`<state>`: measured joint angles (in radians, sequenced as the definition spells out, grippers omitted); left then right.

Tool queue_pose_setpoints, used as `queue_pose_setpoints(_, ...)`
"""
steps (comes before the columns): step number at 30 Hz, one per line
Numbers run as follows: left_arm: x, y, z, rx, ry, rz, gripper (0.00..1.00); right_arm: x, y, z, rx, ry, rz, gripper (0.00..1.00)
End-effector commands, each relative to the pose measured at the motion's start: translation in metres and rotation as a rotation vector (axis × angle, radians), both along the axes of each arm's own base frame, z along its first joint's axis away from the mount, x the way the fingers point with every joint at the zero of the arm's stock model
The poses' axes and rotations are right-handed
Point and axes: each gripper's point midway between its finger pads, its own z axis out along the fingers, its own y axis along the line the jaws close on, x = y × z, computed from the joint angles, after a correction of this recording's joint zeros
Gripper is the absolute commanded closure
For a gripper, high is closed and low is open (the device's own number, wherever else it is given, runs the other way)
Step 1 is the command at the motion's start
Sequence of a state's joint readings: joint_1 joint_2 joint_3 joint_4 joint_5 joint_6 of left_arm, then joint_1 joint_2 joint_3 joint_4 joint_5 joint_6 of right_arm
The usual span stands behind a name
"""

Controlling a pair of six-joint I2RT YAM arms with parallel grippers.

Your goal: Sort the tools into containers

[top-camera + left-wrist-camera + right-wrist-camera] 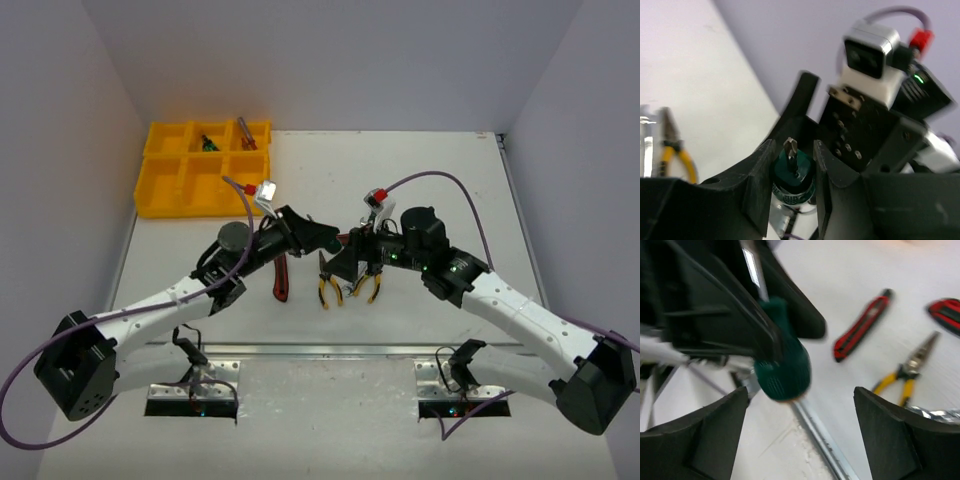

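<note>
- Top view: a white tabletop [430, 180] is boxed in by pale lavender walls. A bright yellow six-compartment plastic tray [160, 195] sits at its far left corner. A stowed green-handled screwdriver [207, 142] lies in the tray's back middle compartment, and a tool too small to name lies in the back right one.
- Same view: the left gripper [322, 238] and right gripper [348, 262] meet nose to nose at mid-table. Below them lie yellow-handled pliers [328, 288], with a red-and-black utility knife [280, 280] just to their left. The left arm is the nearer one to the tray.
- Left wrist view: the left fingers [757, 175] are clenched on a dark green plastic-handled Phillips screwdriver [792, 172].
  - Its cross tip points back toward this camera, so its long axis runs along the gripper.
  - Its butt juts past the fingertips toward the right arm's silver wrist camera [870, 47].
  - Pale print rings the handle but is too blurred to read.
- Right wrist view: the right fingers [700, 440] are spread wide and grasp nothing.
  - The green handle hangs just ahead of them, left of the middle of the gap, with its shaft slanting up and away.
  - This looks like a hand-over. The right gripper has just let go of the handle, and the left gripper has taken it.
  - No brand or lettering shows on any tool here.
</note>
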<state>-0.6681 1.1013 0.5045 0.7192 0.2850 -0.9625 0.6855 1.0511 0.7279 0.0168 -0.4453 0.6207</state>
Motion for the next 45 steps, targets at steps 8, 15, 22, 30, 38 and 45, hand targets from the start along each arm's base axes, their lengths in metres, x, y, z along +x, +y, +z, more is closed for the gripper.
queue_pose_setpoints(8,0.207,0.249,0.006,0.569,0.336,1.009,1.0,0.036,-0.119,-0.008,-0.357,-0.056,-0.595,0.01)
queue_pose_setpoints(15,0.319,0.407,0.004,0.626,0.442,1.346,1.0,0.021,-0.103,-0.027,-0.385,-0.034,-0.438,0.01)
queue_pose_setpoints(22,0.404,0.476,-0.03,0.774,0.286,1.316,1.0,0.009,-0.096,-0.043,-0.378,-0.021,-0.358,0.01)
queue_pose_setpoints(30,0.434,0.49,-0.067,0.735,0.166,1.23,0.93,0.01,-0.082,-0.06,-0.373,0.011,-0.302,0.01)
queue_pose_setpoints(38,0.431,0.505,-0.095,0.689,0.274,1.256,0.16,0.021,-0.078,-0.07,-0.4,0.047,-0.327,0.01)
queue_pose_setpoints(45,0.402,0.476,0.018,0.472,0.24,1.252,0.0,0.061,-0.087,-0.082,-0.53,0.11,-0.502,0.01)
